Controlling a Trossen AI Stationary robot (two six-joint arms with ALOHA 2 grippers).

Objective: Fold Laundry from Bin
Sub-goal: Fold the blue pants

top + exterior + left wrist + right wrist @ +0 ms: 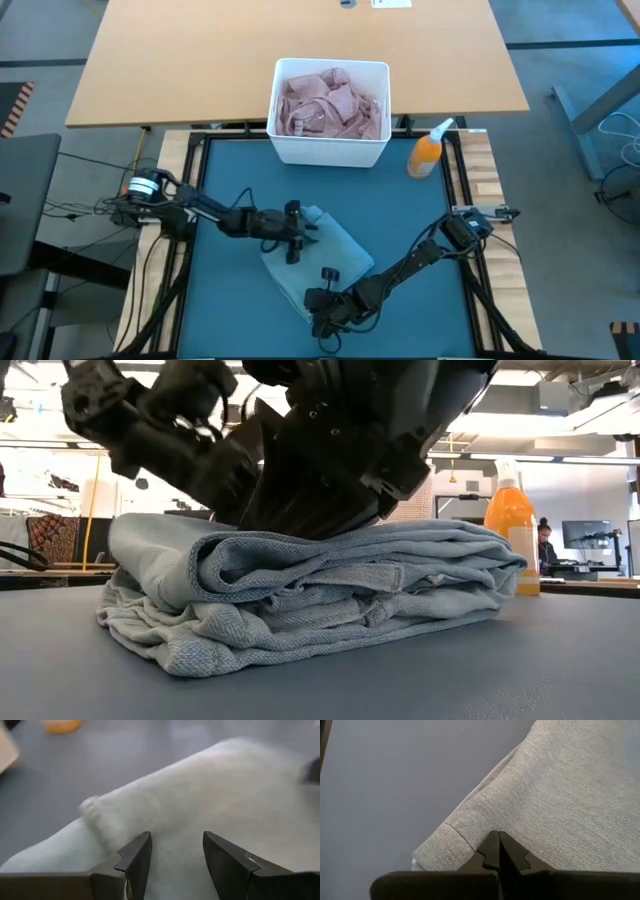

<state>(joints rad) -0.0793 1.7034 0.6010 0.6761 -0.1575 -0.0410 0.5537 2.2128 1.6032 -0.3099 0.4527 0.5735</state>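
Folded light blue jeans [318, 258], long axis diagonal: left gripper [296, 234], fingers apart, over their bin-side [330, 148] end; right gripper [328, 300], pinched empty, presses the opposite end.

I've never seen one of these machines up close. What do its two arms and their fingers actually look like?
Both arms are dark, almost black, built of slim jointed segments with black cables trailing along them. The left arm has a white-and-silver part near its base; the right arm has a boxy dark module there. The left gripper ends in two flat, wedge-shaped dark fingers; the right gripper has matching pointed ones.
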